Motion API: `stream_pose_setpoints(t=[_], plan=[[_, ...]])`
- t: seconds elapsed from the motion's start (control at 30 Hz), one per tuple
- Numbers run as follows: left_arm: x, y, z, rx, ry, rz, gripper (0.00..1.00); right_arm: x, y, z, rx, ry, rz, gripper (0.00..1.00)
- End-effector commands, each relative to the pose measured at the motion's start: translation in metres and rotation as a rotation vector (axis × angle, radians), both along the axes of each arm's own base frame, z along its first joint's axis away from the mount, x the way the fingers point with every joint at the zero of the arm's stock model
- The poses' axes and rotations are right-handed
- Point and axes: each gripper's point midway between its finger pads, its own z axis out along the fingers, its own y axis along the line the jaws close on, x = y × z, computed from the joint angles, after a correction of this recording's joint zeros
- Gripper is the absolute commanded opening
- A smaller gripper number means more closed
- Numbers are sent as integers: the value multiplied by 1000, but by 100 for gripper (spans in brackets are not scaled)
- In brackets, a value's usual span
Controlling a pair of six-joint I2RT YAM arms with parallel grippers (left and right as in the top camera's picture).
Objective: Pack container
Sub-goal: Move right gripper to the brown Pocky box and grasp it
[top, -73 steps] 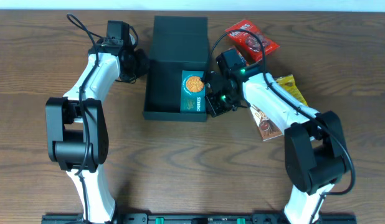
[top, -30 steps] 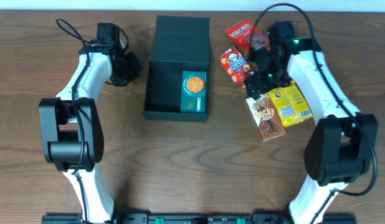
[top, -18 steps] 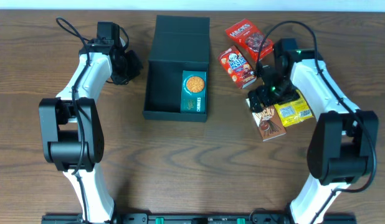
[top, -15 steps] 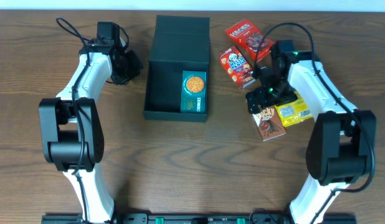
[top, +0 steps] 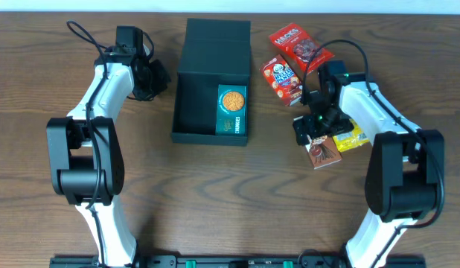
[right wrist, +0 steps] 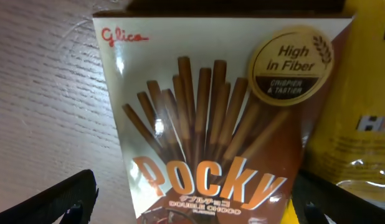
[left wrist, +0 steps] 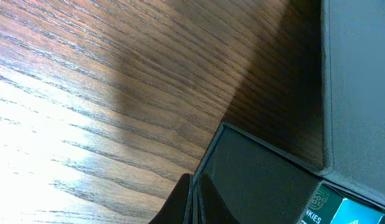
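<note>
My left claw (top: pixel 159 76) hangs near the far-left corner of the tabletop (top: pixel 215 193), just beside the left wall of the container (top: pixel 191 104). Its fingers look clenched on nothing, though only their tips show. The container sits mid-tabletop toward the far edge, flap open, a teal cookie packet (top: pixel 231 109) lying against its right wall. Toward the right edge, my right claw (top: pixel 310 132) hovers released, fingers straddling the Pocky box (right wrist: pixel 199 124), which touches a yellow packet (top: pixel 350 138).
</note>
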Motion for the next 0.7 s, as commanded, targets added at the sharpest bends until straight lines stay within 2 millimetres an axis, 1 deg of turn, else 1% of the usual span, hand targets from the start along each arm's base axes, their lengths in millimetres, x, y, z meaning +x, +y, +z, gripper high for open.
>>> stream_pose_setpoints(t=[0.0,0.2,0.33,0.5,0.67], plan=[[5,1,4,2,-15,8,6,-3,0,-4,-17,5,-9,99],[5,1,4,2,-17,8,6,-3,-1,-7,-24,-3,-10,99],[5,1,4,2,-17,8,6,-2,-6,-11,-61,-14,-36,99],[6,1,4,2,-19,8,6,-2,-7,-15,-79,-26,-48,94],[6,1,4,2,-19,8,6,-2,-1,-16,-89,-30,-46,85]])
